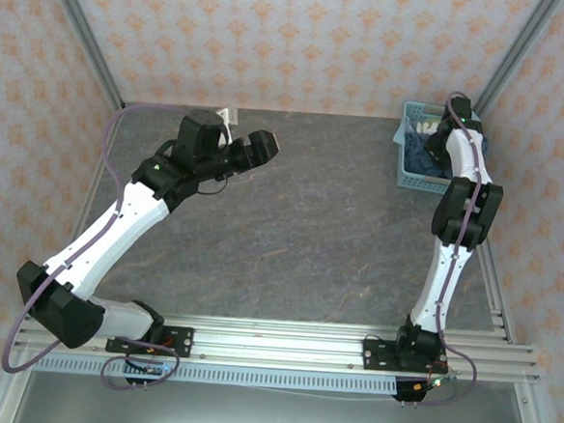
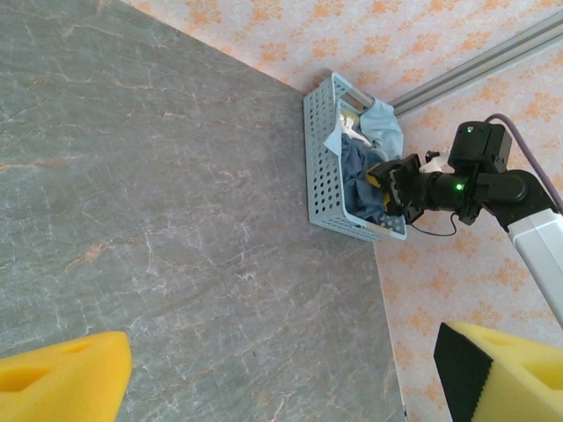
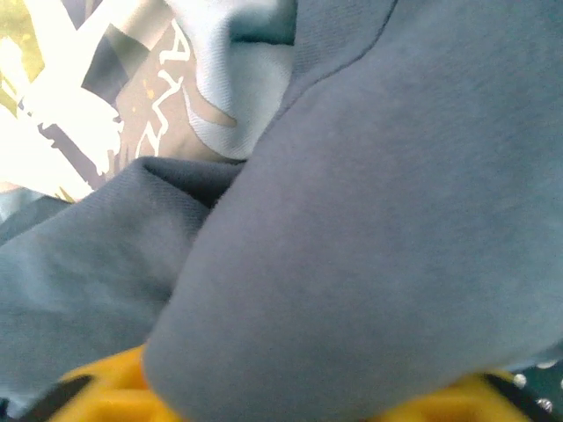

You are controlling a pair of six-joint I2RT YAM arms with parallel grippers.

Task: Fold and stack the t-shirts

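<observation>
The t-shirts lie bunched in a light-blue lattice basket [image 1: 407,178] [image 2: 321,149] at the table's back right. A dark slate-blue t-shirt [image 2: 356,176] [image 3: 396,220] sits beside a lighter teal-blue one [image 2: 383,128] [image 3: 246,61]. My right gripper [image 2: 394,185] [image 3: 290,387] reaches down into the basket, and its yellow pads [image 3: 106,387] pinch a thick fold of the dark t-shirt. My left gripper [image 1: 264,144] [image 2: 281,387] hovers open over bare table at the back left, holding nothing, its yellow fingers [image 2: 62,378] spread wide.
A dark fabric with a white and yellow print [image 3: 132,79] also lies in the basket. The grey marbled tabletop [image 1: 310,223] stretches between the arms. Patterned walls and metal posts [image 1: 81,33] enclose the table, with the basket close to the right wall.
</observation>
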